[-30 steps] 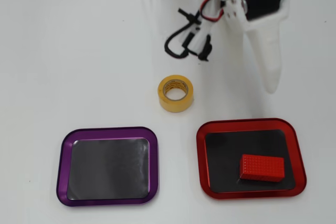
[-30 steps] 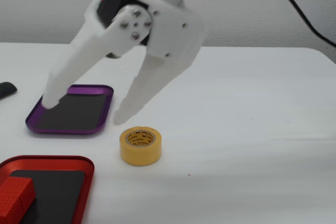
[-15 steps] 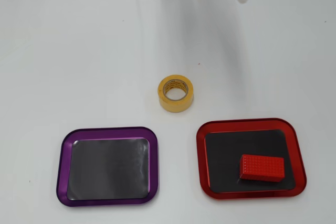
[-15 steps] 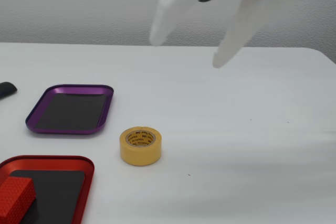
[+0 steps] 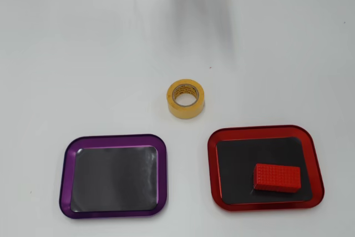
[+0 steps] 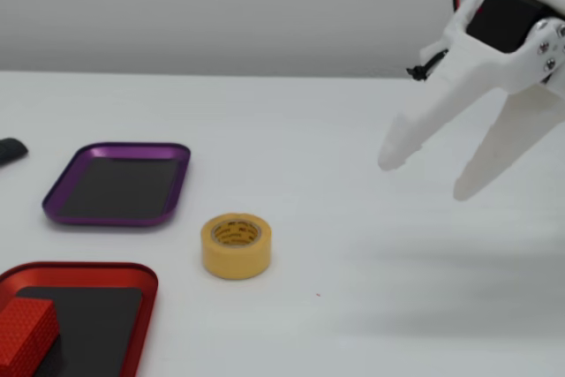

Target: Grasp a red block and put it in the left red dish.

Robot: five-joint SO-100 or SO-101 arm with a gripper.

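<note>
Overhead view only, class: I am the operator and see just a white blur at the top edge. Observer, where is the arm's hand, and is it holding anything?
Observer: In the fixed view the white two-finger hand hangs above the table at the right, fingers spread, empty.
Operator: Is it near the yellow tape roll?
Observer: No, the yellow tape roll stands well clear, lower and to the hand's left in that view.
Operator: Anything beyond my frame?
Observer: A small dark object lies at the fixed view's left edge, beside the shiny purple rounded-square tray.
</note>
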